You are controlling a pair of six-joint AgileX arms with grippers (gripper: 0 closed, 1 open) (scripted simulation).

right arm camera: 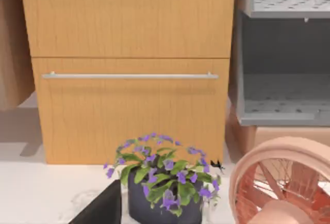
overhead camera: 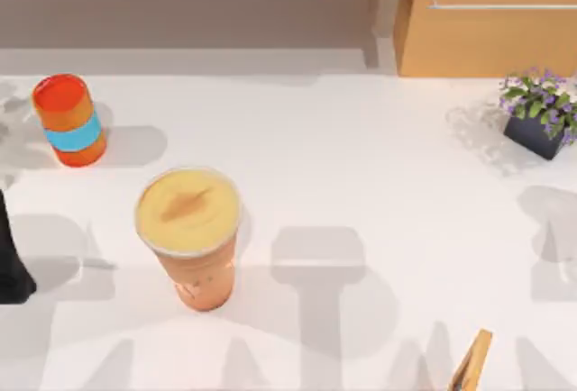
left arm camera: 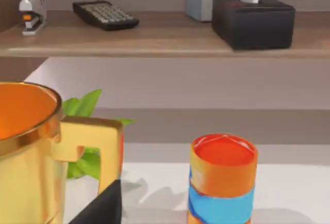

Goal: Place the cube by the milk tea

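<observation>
Milk tea (overhead camera: pixel 189 229) upright on the white table (overhead camera: pixel 361 166), left of centre, orange can (overhead camera: pixel 70 119) well beyond it near the left edge, left arm (overhead camera: pixel 11 265) at the left edge, whether either jaws are open or closed cannot be told, potted flowers (overhead camera: pixel 541 113) far right.

My left arm (overhead camera: pixel 13 265) sits at the table's left edge.

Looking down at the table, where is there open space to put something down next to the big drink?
The widest bare patch runs from the milk tea rightwards to the potted purple flowers. A smaller gap lies between the cup and the orange can. The table's left edge is tighter: a dark arm part sits there, and a wooden piece pokes in at the near right.
</observation>
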